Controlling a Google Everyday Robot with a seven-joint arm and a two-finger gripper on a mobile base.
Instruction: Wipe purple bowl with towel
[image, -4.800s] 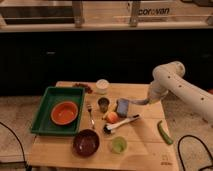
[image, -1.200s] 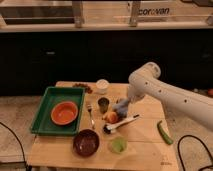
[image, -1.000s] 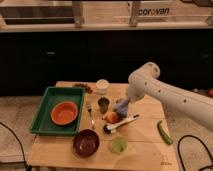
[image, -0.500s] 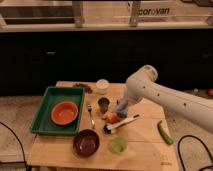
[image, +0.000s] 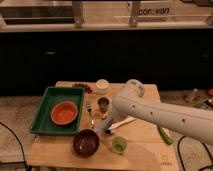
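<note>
The purple bowl sits empty near the table's front edge, left of centre. My white arm reaches in from the right, its bulky upper part covering the table's middle. The gripper is low at the arm's left end, just up and right of the bowl and mostly hidden by the arm. Its grey-blue fingers show there, close to the bowl's rim but not over it.
A green tray at the left holds an orange bowl. A fork, a metal cup, a white cup, a white-handled utensil, a small green cup and a cucumber lie around.
The arm has swung left and down across the table, bringing the gripper from the table's middle toward the purple bowl. The other objects have not moved.
</note>
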